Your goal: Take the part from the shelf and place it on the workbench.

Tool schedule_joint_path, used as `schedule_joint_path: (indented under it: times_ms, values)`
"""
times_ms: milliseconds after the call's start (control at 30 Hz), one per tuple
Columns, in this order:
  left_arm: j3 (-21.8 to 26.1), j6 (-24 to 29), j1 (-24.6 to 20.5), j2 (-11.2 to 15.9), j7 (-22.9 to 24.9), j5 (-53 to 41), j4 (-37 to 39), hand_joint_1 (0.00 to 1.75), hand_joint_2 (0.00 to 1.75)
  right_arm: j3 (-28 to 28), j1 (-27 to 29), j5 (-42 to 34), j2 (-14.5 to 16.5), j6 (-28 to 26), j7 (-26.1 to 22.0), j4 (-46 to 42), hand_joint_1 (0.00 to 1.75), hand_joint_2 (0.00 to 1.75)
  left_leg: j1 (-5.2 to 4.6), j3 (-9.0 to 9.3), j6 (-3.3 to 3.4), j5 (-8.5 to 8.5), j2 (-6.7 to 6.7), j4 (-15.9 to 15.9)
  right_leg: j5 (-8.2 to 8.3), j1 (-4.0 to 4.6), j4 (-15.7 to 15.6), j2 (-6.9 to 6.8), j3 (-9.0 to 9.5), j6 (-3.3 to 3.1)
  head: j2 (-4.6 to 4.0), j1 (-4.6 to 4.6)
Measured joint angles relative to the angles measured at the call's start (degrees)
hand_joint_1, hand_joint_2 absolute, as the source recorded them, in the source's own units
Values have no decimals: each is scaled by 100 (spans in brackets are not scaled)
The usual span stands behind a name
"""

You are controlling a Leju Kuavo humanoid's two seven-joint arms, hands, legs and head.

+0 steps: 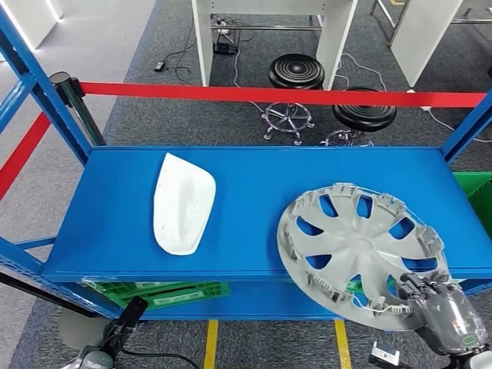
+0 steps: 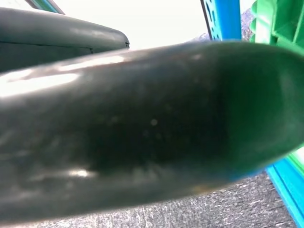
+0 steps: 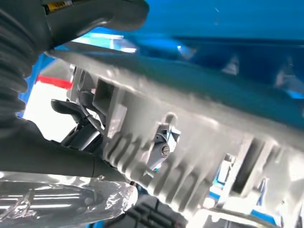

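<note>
Hubcap (image 1: 358, 250) overhangs the blue shelf (image 1: 116, 223) edge, its rim gripped by right hand (image 1: 443, 311).

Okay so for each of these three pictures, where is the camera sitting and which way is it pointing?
Head view: high on the body, looking down at the blue shelf; right hand grips the hubcap, with a white part lying apart.
Left wrist view: behind the left hand, close-up, carpet beyond.
Right wrist view: behind the right hand, facing the hubcap's ribbed rim.
Shared: head and right wrist views both show the hubcap.
</note>
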Motion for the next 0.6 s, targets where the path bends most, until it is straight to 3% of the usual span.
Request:
schedule_joint_path:
  times_ms: [67, 133, 233, 267, 333, 367, 400, 433, 467, 533, 600]
  values:
    - [2, -2, -22, 3, -8, 3, 0, 0, 0, -100, 15, -204, -32, 248, -51, 46, 82, 175, -23, 15, -54, -20, -7, 19, 176, -6, -613, 18, 328, -26, 0, -5]
    - [3, -5, -46, 5, -12, 7, 0, 0, 0, -192, 23, -353, -78, 510, -71, 78, 5, 175, -39, 19, -112, -12, -13, 18, 173, 11, -723, 42, 401, -97, 0, -25]
    - [1, -6, -67, -8, -21, 13, 0, 0, 0, -293, 52, -451, -171, 825, -68, 111, 0, 175, -11, -21, -194, -112, 0, 121, 209, 14, -743, 35, 419, -222, 0, -45]
    - [-1, -6, -77, -15, -24, 15, 0, 0, 0, -313, 84, -462, -194, 896, -61, 134, 0, 175, -7, -117, -218, -258, 6, 336, 220, 6, -754, 24, 419, -255, 0, -54]
    - [-3, -6, -91, -26, -33, 21, 0, 0, 0, -340, 163, -465, -216, 958, -30, 195, 0, 175, -3, -458, -249, -651, 13, 1085, 230, 3, -755, 3, 393, -293, 0, -73]
    - [-1, -6, -91, -27, -38, 23, 0, 0, 0, -349, 191, -457, -216, 950, -3, 228, 0, 175, -3, -626, -255, -790, 14, 1447, 235, 3, -754, -4, 378, -299, 0, -79]
    - [0, -6, -88, -29, -43, 27, 0, 0, 0, -363, 201, -451, -216, 935, 27, 261, 0, 175, -3, -716, -255, -822, 15, 1649, 240, 2, -754, -3, 368, -301, 0, -86]
    - [1, -6, -86, -31, -46, 30, 0, 0, 0, -380, 198, -447, -215, 922, 55, 293, 0, 175, -2, -705, -249, -743, 16, 1636, 245, 1, -754, 1, 364, -299, 0, -93]
    - [1, -6, -89, -32, -51, 32, 0, 0, 0, -396, 198, -443, -215, 917, 82, 329, 0, 175, 0, -584, -241, -571, 16, 1395, 249, -2, -753, 4, 366, -290, 0, -97]
    - [1, -5, -101, -36, -57, 34, 0, 0, 0, -436, 202, -443, -215, 915, 105, 390, 0, 175, 5, -190, -228, -216, 17, 597, 252, 5, -739, 10, 362, -247, 0, -101]
    - [1, -4, -115, -42, -58, 34, 0, 0, 0, -476, 208, -444, -217, 914, 110, 435, 0, 175, 1, 32, -192, -89, 7, 105, 265, 23, -739, 22, 339, -172, 0, -101]
